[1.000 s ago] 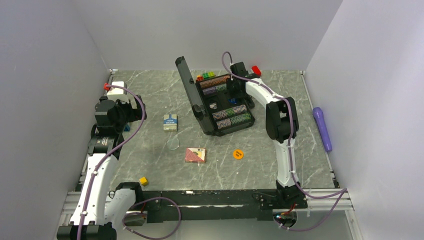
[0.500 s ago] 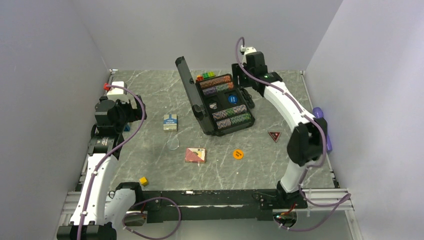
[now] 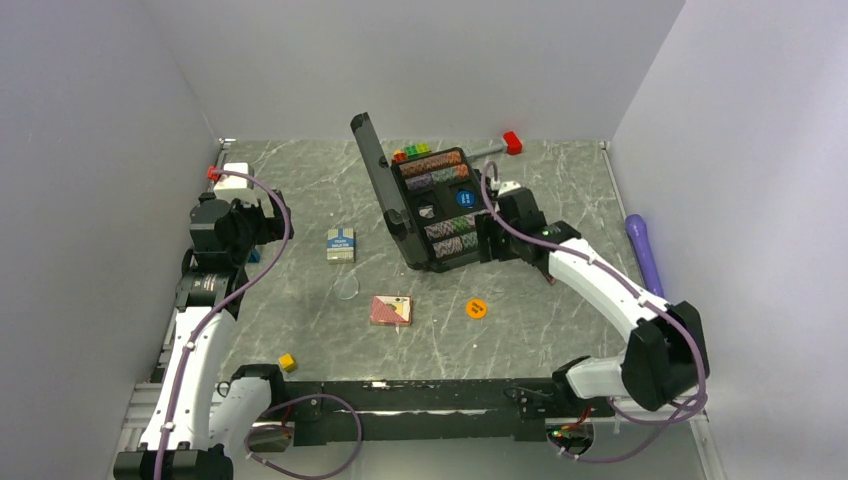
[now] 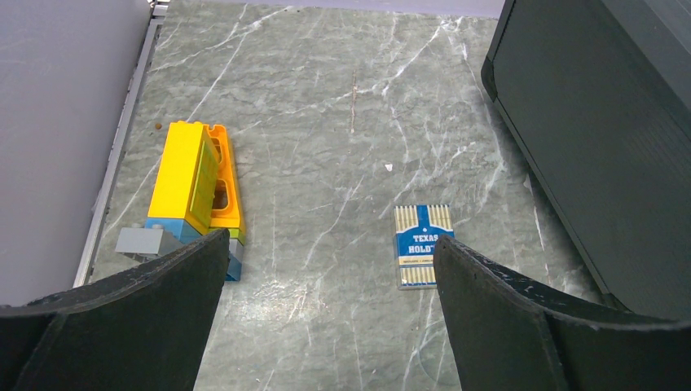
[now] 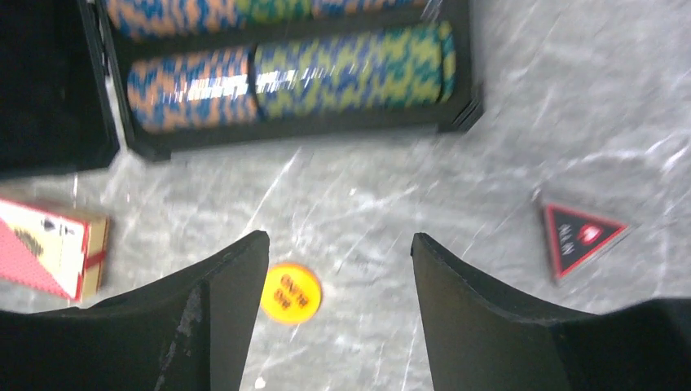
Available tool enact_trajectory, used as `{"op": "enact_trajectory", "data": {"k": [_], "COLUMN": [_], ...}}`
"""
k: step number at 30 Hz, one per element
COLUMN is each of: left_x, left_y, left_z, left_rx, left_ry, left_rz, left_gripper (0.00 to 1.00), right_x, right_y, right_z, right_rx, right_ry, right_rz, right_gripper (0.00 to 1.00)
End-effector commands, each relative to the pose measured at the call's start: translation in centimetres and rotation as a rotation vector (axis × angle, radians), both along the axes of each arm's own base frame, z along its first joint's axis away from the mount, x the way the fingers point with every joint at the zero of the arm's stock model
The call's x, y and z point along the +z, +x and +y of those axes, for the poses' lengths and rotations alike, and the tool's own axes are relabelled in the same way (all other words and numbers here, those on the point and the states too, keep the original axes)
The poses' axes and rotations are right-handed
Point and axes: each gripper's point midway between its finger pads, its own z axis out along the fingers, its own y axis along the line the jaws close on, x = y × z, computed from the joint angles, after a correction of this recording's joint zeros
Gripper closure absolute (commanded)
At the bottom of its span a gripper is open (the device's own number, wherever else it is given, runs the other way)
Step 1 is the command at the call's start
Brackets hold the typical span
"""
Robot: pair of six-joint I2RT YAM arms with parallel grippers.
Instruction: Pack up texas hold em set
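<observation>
Case (image 3: 378, 175) stands open at the far middle of the table (image 3: 300, 185), chip rows (image 5: 285, 69) inside. Right claw (image 5: 338, 248) hovers by its near corner, fingers apart, empty. Left claw (image 4: 326, 244) is spread too, left of the blue deck (image 4: 422, 257). Pink deck (image 5: 49, 244), triangle (image 5: 580, 236) and orange marker (image 5: 291, 293) lie loose outside the case.

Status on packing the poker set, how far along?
Done: chip rows and blue marker sit in the open case. In hand: nothing; right gripper open near the orange marker, left gripper open. Left: orange marker, triangular marker, blue-white deck, pink deck, closing the lid.
</observation>
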Motion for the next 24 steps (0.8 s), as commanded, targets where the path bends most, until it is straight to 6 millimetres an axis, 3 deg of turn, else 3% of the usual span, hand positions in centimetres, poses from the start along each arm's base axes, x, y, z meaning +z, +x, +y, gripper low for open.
{"op": "enact_trajectory", "data": {"k": [1,5,9,15,24], "left_x": [1.6,1.5,1.5,1.5,1.7], "left_y": [0.2,0.2,0.2,0.1,0.0], "left_z": [0.0,0.1,0.1,0.0,0.1], "left_rx": [-0.004,-0.002,-0.002,-0.002,0.002], "left_ry": [0.007,0.008,0.008,0.004,0.005], "left_rz": [-0.058,-0.058,-0.056,-0.059,-0.065], "left_gripper": [0.01,0.01,0.01,0.01,0.01], "right_x": [-1.5,-4.7,-6.4,-7.8,-9.3], "right_y": [-4.2,-7.7,-9.3,-10.0,-10.2], "right_z": [0.6,1.3,2.4,4.0,4.7], "right_rx": [-0.013,-0.017,-0.009,0.011,0.014], "right_ry": [0.006,-0.032,-0.036,-0.074,-0.133], "right_rz": [0.055,0.116,0.141,0.159,0.19], "right_gripper": [0.31,0.31,0.31,0.32,0.33]}}
